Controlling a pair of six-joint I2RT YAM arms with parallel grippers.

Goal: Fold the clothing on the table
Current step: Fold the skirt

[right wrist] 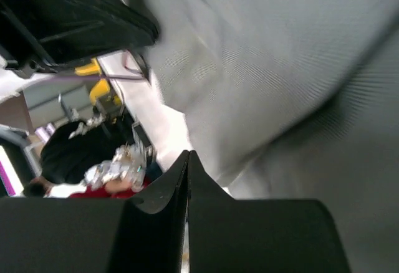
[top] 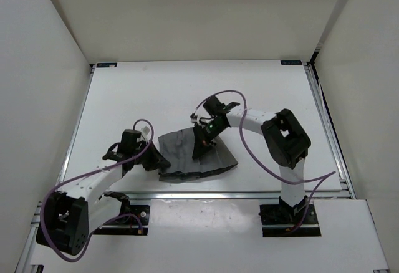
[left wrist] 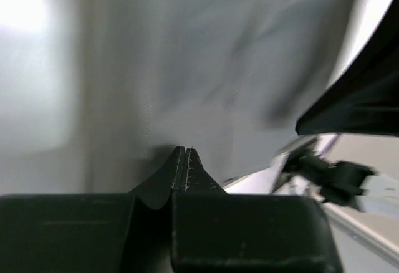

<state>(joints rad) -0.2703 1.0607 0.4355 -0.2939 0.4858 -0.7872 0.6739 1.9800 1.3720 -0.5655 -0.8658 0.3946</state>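
Two grippers: left gripper and right gripper, jaws pinched closed on skirt fabric.
Skirt: near-centre of table; left edge and middle held.
Room: table spreads wide far, left and right of skirt.

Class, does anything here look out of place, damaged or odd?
Nothing damaged or spilled. The skirt lies rumpled near the table's front edge, pinched by the left gripper and right gripper.

Our left arm and right arm show white links, black joints and purple cables; left gripper and right gripper are black.
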